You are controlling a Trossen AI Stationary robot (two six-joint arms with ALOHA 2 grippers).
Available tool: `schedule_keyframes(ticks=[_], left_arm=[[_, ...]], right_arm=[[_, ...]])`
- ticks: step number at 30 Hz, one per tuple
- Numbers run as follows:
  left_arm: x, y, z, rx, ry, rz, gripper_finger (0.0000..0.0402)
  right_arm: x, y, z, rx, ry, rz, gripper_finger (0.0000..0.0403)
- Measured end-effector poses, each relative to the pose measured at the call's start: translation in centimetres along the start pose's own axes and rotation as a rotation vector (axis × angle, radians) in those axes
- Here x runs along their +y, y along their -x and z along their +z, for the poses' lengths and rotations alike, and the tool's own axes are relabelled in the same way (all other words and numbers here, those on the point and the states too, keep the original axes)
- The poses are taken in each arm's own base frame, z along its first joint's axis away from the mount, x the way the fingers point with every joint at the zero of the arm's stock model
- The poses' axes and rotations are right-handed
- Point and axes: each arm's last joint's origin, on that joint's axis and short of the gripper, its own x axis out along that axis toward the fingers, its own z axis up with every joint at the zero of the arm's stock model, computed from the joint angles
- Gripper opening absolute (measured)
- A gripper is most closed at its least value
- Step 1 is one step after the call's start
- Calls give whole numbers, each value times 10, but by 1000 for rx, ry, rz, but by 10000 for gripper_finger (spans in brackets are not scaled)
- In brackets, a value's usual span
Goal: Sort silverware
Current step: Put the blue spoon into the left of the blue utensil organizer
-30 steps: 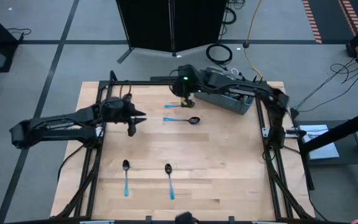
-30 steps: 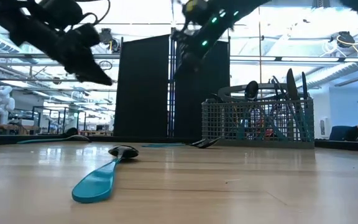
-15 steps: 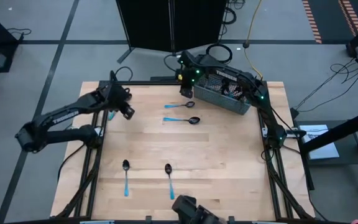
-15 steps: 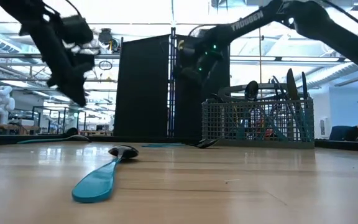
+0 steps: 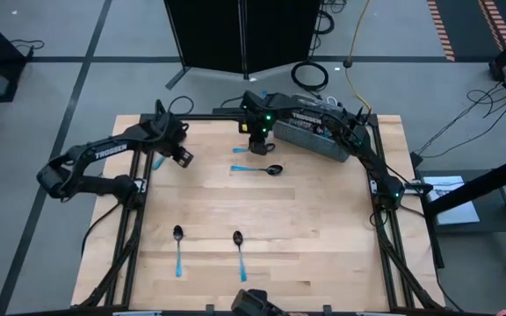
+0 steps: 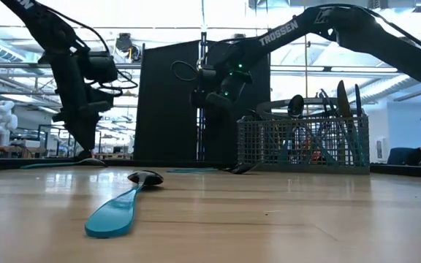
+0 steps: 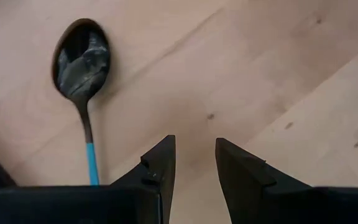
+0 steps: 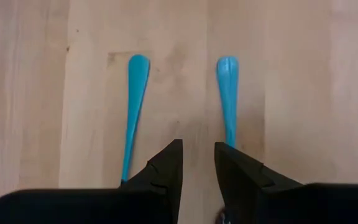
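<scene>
The silverware in view is several spoons with dark heads and light-blue handles, all lying flat on the wooden table. Two spoons [image 5: 257,169] lie side by side at the far middle, their handles [image 8: 135,106] [image 8: 227,102] under my right gripper [image 8: 197,149], which hangs open above them, pointing steeply down. My left gripper [image 7: 194,146] is open above bare wood at the far left [image 5: 181,156], beside another spoon [image 7: 81,59]. Two more spoons [image 5: 177,248] [image 5: 239,253] lie near the front edge. More silverware stands in the mesh basket [image 5: 323,140].
The grey wire-mesh basket [image 6: 302,142] stands at the table's far right, close behind my right arm. The black table frame runs along the left and right edges [image 5: 134,211]. Bare wood lies across the middle between the far and the near spoons.
My left gripper has swung toward the table's far left edge, come down and tipped to point steeply down. My right gripper has come down toward the two far spoons and tipped downward as well. No spoon has moved.
</scene>
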Motion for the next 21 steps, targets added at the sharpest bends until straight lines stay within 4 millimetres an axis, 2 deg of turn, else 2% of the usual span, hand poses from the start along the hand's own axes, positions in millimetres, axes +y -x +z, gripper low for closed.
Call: schedule_keyframes(ticks=[5,11,16,21], left_arm=[[-5,2,-2,2,-22,-6,111],[1,5,-3,-12,58,151,111],[15,4,-2,2,90,209,111],[30,-5,-2,46,95,188,111]], right_arm=[[2,-1,1,1,-20,4,87],[14,0,6,3,-7,16,87],[33,6,12,13,29,30,87],[59,0,17,48,67,65,87]])
